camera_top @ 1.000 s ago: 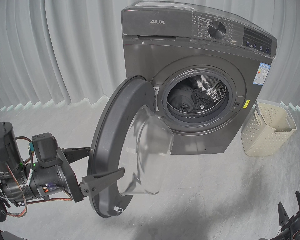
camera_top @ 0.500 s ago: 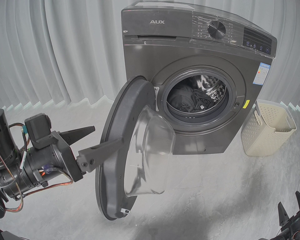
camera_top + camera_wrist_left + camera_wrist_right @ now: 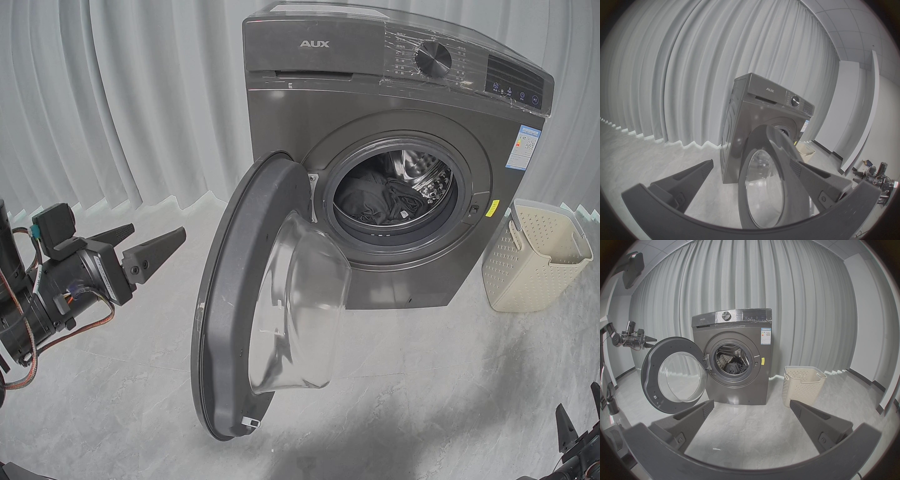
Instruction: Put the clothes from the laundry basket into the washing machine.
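**Head view.**
- Washer (image 3: 375,94): grey front-loader on the floor (image 3: 437,387), with its door (image 3: 231,300) swung wide to the left.
- Clothes (image 3: 375,200): a dark heap inside the drum.
- Basket (image 3: 537,256): cream, perforated, upright on the floor just right of the washer.
- Left gripper (image 3: 156,231): held left of the door and apart from it, jaws spread.

**Left wrist view.** Jaws wide apart. The door's outer face and the washer lie ahead.

**Right wrist view.** Right gripper (image 3: 751,402): low, well back from the washer, jaws apart. The clothes show in the drum, with the basket beside the washer.
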Robot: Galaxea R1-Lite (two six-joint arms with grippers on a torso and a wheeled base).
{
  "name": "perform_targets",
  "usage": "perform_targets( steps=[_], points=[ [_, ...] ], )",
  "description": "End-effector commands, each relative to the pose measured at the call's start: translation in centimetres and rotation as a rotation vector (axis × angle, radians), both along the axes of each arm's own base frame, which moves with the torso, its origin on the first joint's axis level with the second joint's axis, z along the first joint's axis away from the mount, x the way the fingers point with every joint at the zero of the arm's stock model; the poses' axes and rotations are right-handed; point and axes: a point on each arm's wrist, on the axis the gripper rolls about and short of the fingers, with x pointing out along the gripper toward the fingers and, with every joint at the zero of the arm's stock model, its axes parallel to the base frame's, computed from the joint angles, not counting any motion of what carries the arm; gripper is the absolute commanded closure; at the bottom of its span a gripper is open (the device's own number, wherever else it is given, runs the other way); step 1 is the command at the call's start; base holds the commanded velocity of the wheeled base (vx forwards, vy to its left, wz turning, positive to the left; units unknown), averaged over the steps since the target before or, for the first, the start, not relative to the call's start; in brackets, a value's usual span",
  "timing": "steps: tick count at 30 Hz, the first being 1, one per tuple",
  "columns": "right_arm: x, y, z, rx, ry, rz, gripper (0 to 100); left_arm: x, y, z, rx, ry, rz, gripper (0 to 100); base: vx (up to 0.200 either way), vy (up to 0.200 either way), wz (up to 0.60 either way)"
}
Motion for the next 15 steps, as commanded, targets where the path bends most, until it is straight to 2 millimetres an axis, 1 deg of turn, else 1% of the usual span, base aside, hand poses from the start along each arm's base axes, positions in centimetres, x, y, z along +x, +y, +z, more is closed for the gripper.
perform_targets(
  steps=[1,4,6,8,11,13,15],
  points=[
    [0.0,0.0,-0.5,0.0,0.0,0.0,0,0.9,-0.1,-0.8,0.016,0.034,0.012,0,0.0,0.0,0.0],
    [0.0,0.0,-0.5,0.0,0.0,0.0,0,1.6,-0.8,-1.6,0.032,0.066,-0.008,0,0.0,0.0,0.0],
    [0.0,0.0,-0.5,0.0,0.0,0.0,0,1.8,-1.7,-2.0,0.04,0.086,-0.037,0,0.0,0.0,0.0],
    [0.0,0.0,-0.5,0.0,0.0,0.0,0,2.2,-2.3,-2.2,0.044,0.094,-0.054,0,0.0,0.0,0.0],
    [0.0,0.0,-0.5,0.0,0.0,0.0,0,2.7,-3.0,-1.9,0.038,0.082,-0.074,0,0.0,0.0,0.0],
    [0.0,0.0,-0.5,0.0,0.0,0.0,0,3.1,-3.8,-1.4,0.031,0.068,-0.1,0,0.0,0.0,0.0],
    [0.0,0.0,-0.5,0.0,0.0,0.0,0,3.2,-4.1,-1.3,0.031,0.067,-0.109,0,0.0,0.0,0.0]
  ],
)
